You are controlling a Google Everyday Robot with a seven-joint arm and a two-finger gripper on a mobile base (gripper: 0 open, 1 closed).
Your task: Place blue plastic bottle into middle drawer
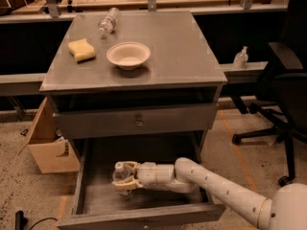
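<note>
Clear thin plastic, the blue plastic bottle (119,172) stands in the middle drawer (98,199), the gripper (124,177) open at its body, probably light, slick and crushable, so grip mid-body.

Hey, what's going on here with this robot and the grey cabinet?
The robot's arm reaches into the open shallow grey lower drawer, its gripper open at a clear plastic water bottle with a white cap, low over the drawer floor; contact with it is unclear. A white bowl, a yellow sponge and a smaller clear bottle sit on the cabinet top.
</note>
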